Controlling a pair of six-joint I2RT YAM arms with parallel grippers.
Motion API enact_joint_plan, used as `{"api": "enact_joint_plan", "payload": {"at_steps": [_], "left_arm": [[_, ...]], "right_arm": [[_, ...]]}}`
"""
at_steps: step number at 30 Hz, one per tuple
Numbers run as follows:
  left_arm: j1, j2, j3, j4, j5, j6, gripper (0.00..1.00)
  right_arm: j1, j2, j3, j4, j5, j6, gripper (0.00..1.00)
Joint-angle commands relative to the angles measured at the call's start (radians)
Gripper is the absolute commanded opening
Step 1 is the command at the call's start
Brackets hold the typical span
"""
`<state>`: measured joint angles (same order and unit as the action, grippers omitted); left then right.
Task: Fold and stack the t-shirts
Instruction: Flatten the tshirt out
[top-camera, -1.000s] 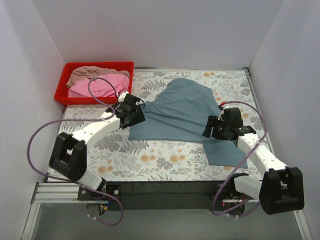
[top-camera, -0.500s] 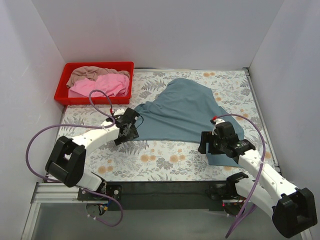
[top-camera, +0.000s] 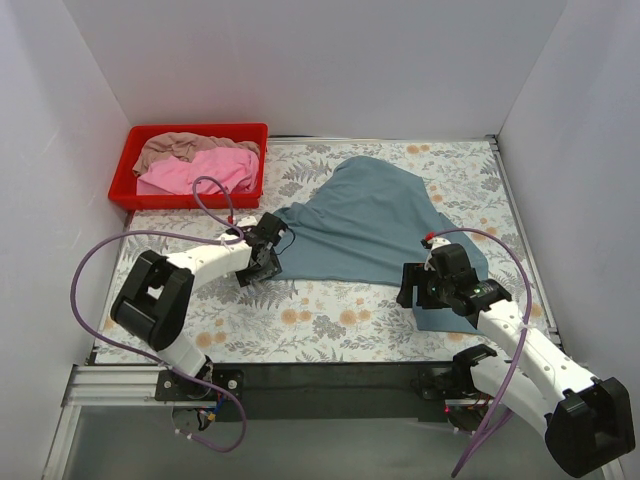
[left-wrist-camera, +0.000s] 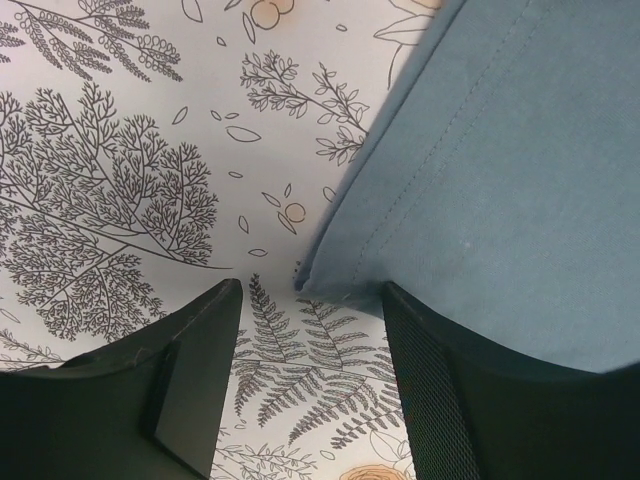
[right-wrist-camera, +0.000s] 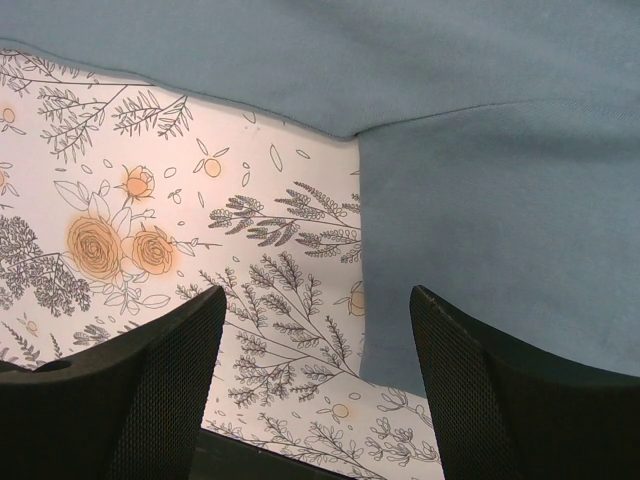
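While both arms reach low over the flower-printed table (top-camera: 330, 322), the left gripper (top-camera: 262, 268) has its jaws spread wide. In the left wrist view, a hemmed corner of the dusty blue-grey t-shirt (top-camera: 365, 220) lies in the gap between them, close to the right-hand finger (left-wrist-camera: 450, 400). The cloth runs ahead and off to that side, and bare table lies before the other finger.

The right gripper (top-camera: 412, 285) is spread as well and pinches nothing. In its wrist view, a straight edge of the shirt lies between the jaws. Cloth fills the space ahead and beside the right-hand finger (right-wrist-camera: 510, 400), while printed table shows before the left one.

Far beyond the left jaws, the bright pink t-shirt (top-camera: 195, 172) and the beige-tan t-shirt (top-camera: 180, 146) lie bunched together in the red tray (top-camera: 200, 128).
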<state>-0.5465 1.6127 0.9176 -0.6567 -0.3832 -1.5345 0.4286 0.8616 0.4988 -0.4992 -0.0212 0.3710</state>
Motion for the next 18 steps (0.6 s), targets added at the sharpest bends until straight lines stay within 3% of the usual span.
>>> {"api": "enact_joint_plan", "payload": {"at_steps": [1,5,13,18], "left_arm": [[-0.003,0.015,0.015,0.023,-0.037,-0.013,0.57],[-0.003,0.019,-0.002,0.029,-0.040,-0.026,0.57],[-0.004,-0.118,0.024,-0.006,-0.045,-0.029,0.56],[-0.004,-0.082,0.041,0.005,-0.031,-0.004,0.56]], "right_arm": [[0.007,-0.007,0.007,0.005,0.017,0.000,0.81],[0.010,-0.003,0.010,0.004,0.017,0.000,0.80],[0.012,-0.004,0.011,0.002,0.017,-0.001,0.80],[0.012,-0.001,0.014,0.002,0.017,-0.003,0.81]]}}
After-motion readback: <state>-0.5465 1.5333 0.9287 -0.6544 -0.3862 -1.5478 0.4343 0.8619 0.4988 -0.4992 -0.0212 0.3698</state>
